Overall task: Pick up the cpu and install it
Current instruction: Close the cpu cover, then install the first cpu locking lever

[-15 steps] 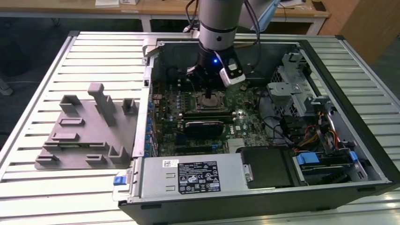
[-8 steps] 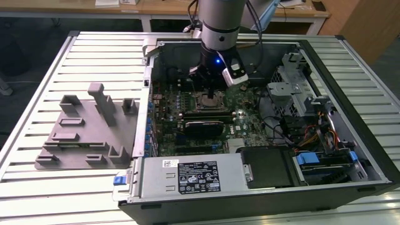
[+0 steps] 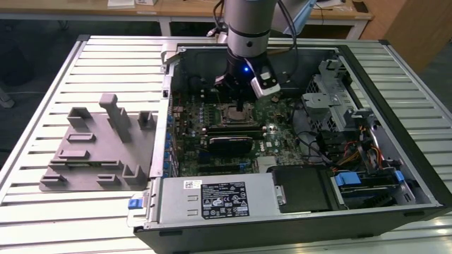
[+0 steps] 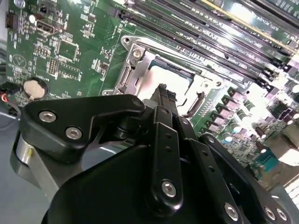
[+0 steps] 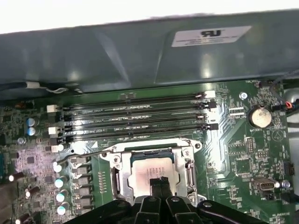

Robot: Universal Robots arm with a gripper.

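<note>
cpu [image 5: 145,173] lies flat in the socket on the motherboard [image 5: 243,154], silver top up; also seen in the second wrist view [image 4: 174,78]. Sits level as far as shows.

gripper [image 5: 161,183] right over the cpu's near part, fingertips drawn together into one narrow point, nothing between them. Cannot tell if the tips touch the plate or hang just above it. Same in the second wrist view [image 4: 163,91]. Exterior view: gripper [image 3: 237,101] plumb over the socket, deep in the computer case [image 3: 395,174].

Step, judged: pick-up done, chip placed; install at the seating or checking stage. Cannot tell whether the socket frame [image 5: 188,163] is latched; the wire lever [image 5: 88,156] lies out to one side.

Any move here calls for plumb, light travel with no side drag across the plate.

Edges: metal frame close on all sides of the chip. memory slots [image 5: 140,116] just beyond, then the case wall [image 5: 140,60]. capacitors [image 5: 60,182] near the lever side. Open room is straight up only.
</note>
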